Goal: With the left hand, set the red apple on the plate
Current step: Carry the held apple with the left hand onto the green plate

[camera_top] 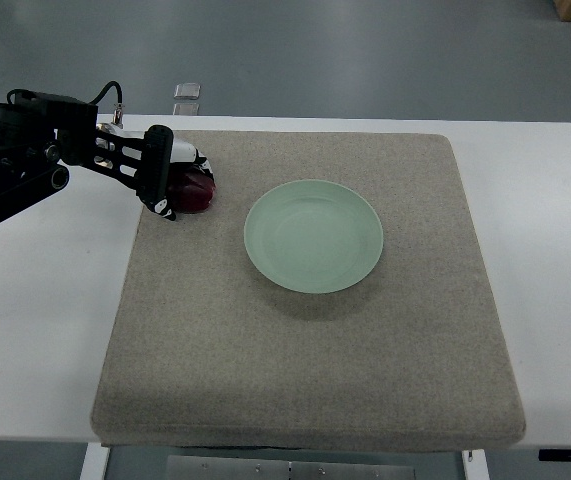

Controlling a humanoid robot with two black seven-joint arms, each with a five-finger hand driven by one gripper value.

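Note:
A dark red apple (pixel 194 190) rests on the grey mat near its far left corner. My left hand (pixel 173 178) comes in from the left edge and its black and white fingers (pixel 157 172) curl around the apple's left and top sides. The apple still touches the mat. A pale green plate (pixel 313 236) lies on the mat's middle, to the right of the apple, with nothing on it. No right arm shows in the picture.
The grey felt mat (pixel 305 370) covers most of the white table (pixel 35 330). A small clear object (pixel 186 97) sits at the table's far edge behind the hand.

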